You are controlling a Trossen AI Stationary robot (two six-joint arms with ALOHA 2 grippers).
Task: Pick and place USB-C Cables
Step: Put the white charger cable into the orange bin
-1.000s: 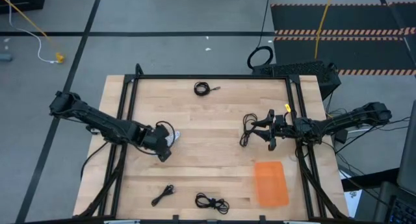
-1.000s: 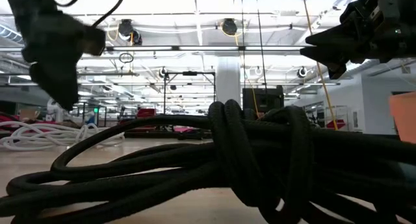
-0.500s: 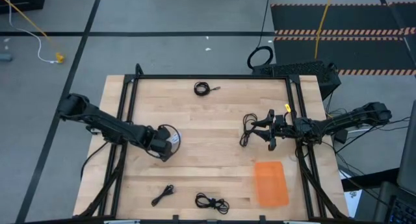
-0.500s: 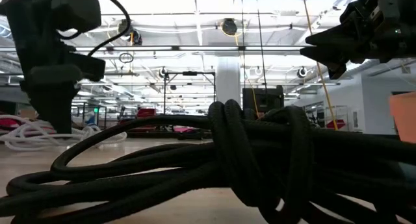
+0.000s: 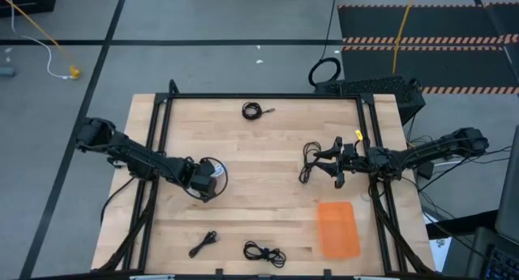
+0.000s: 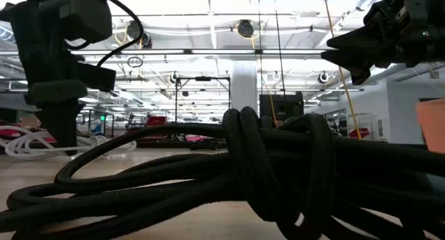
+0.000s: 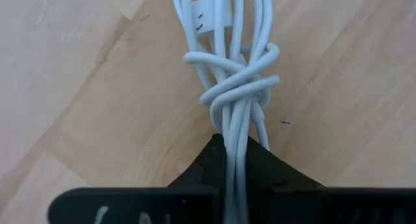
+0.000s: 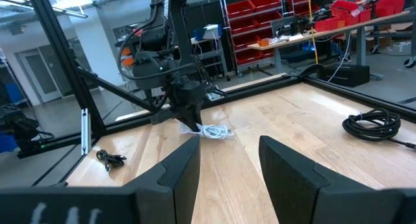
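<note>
The left gripper (image 5: 212, 178) is down at the wooden desk (image 5: 268, 150), toward its left edge about midway between front and back, and its jaws are clamped on the white USB-C cable (image 7: 233, 87); the left wrist view shows the knotted white bundle lying on the wood with its strands pinched between the two dark fingers (image 7: 201, 169). From the right wrist view the same cable (image 8: 214, 131) lies on the desk just beside the left gripper's tip (image 8: 189, 120). The right gripper (image 5: 324, 165) hovers over the right half of the desk, jaws apart, with a black USB-C cable (image 5: 308, 162) just beside its fingertips; the pictures do not settle whether they touch. Another black USB-C cable (image 5: 253, 110) lies near the back edge, around the middle. Two more lie near the front edge: one (image 5: 203, 243) toward the left corner and one (image 5: 264, 252) near the middle, which fills the low view as a thick dark tangle (image 6: 264, 177). An orange bin (image 5: 337, 228) lies toward the front right corner.
</note>
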